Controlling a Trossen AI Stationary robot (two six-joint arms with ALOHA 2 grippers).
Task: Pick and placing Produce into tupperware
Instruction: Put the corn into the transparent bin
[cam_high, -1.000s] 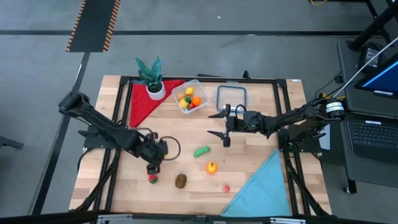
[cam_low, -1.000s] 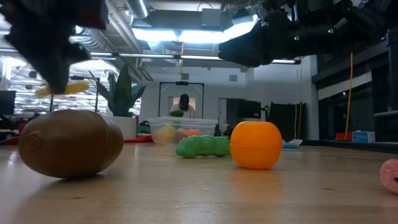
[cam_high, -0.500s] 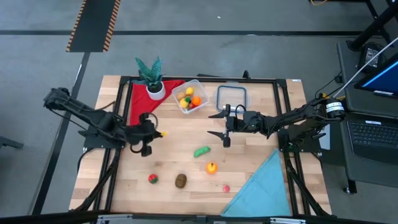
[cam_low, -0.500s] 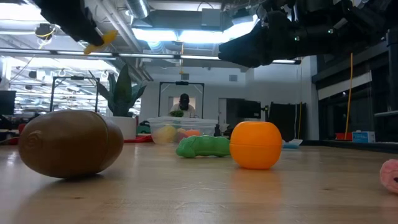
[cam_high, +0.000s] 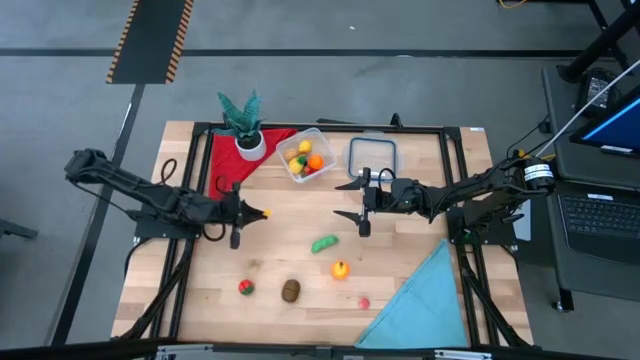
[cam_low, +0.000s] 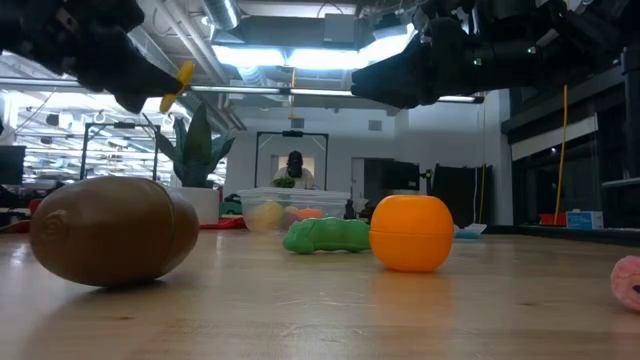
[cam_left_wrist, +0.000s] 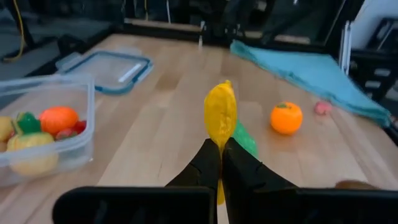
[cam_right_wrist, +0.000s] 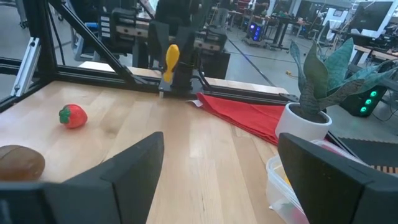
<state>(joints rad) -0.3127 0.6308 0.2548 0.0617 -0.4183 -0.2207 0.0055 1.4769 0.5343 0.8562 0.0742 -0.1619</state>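
Observation:
My left gripper (cam_high: 250, 213) hovers over the table's left half, shut on a small yellow piece of produce (cam_left_wrist: 220, 112). The clear tupperware (cam_high: 308, 153) stands on its base at the far middle with several pieces inside. Loose on the table lie a green piece (cam_high: 324, 243), an orange one (cam_high: 340, 269), a brown one (cam_high: 290, 290), a red one (cam_high: 245, 288) and a pink one (cam_high: 364, 302). My right gripper (cam_high: 345, 199) hangs open above the table's middle, holding nothing. My left gripper pinches the yellow piece around its middle (cam_left_wrist: 219, 142) between its two fingers. The fingers come nearly level from the table's left. The rest of the piece sticks out on both sides of the fingertips (cam_high: 263, 213), lifted clear of the table.
A clear lid with a blue-grey rim (cam_high: 373, 156) lies right of the tupperware. A potted plant (cam_high: 243, 120) stands on a red cloth (cam_high: 225, 165) at the far left. A blue cloth (cam_high: 420, 300) covers the near right corner. A dark frame (cam_high: 450, 180) borders the table.
My left gripper has carried the yellow piece up and toward the table's far edge, away from the red and brown pieces. It has tipped from pointing down to almost level, pointing toward the table's right. It has stayed shut on the piece.

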